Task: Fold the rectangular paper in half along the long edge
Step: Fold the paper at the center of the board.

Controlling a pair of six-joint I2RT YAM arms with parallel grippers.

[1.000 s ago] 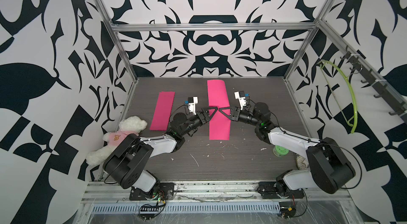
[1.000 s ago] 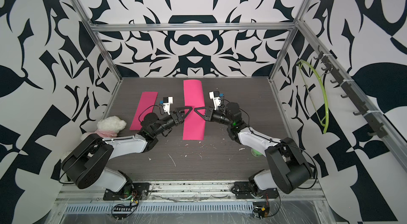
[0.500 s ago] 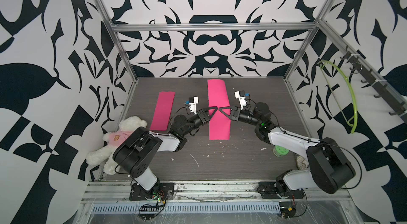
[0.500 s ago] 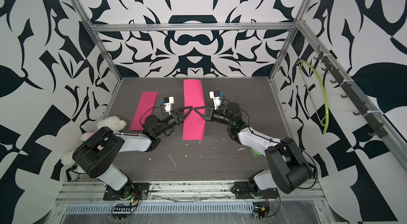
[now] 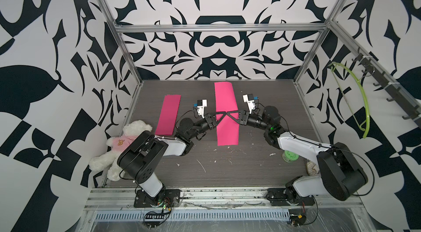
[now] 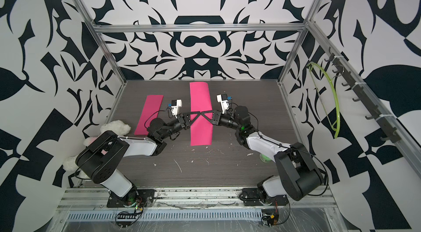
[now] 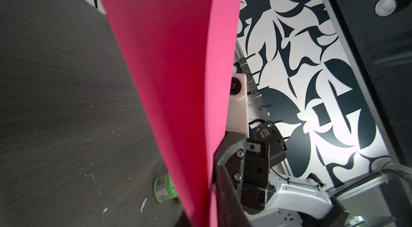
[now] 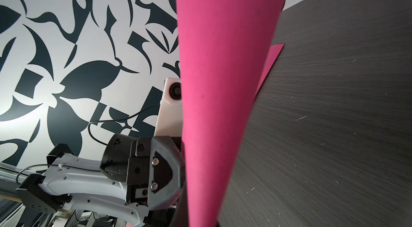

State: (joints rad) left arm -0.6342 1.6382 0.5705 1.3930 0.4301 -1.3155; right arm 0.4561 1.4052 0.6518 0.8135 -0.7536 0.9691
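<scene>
Top views: left end effector (image 5: pixel 222 114) and right end effector (image 5: pixel 228 114) pinch the central pink paper (image 5: pixel 224 96).

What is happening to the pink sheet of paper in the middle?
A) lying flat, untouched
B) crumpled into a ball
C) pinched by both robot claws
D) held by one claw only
C: the left gripper and right gripper are both shut on the pink sheet, which bows.

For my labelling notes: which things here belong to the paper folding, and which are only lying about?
Job:
- middle paper
- left end effector and right end effector, both pinching it

Lying about:
- left paper
- teddy
- green container
- hanger
</scene>
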